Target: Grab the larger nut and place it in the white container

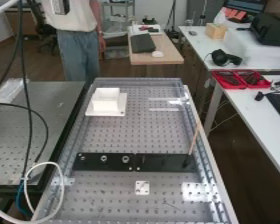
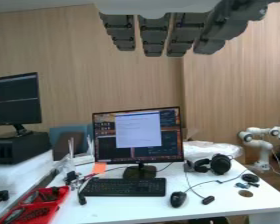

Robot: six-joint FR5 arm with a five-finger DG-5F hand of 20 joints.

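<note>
In the high view the larger nut [image 1: 104, 158] stands on the flat black bar [image 1: 165, 162], between the smaller nut [image 1: 82, 158] and the bearing [image 1: 125, 159]. Farther up the bench, the white container [image 1: 106, 99] rests on a white base plate. Dark grey fingers of my hand [image 2: 154, 36] hang straight and side by side in the wrist view, with nothing held; behind them are a wood-panelled wall and a desk.
A small white plate [image 1: 142, 187] lies on the perforated bench below the bar. A thin stick [image 1: 193, 141] rises near the bar's right end. A white cable [image 1: 60, 192] loops at the bench's left edge. Red trays [image 1: 240, 79] sit on a side table.
</note>
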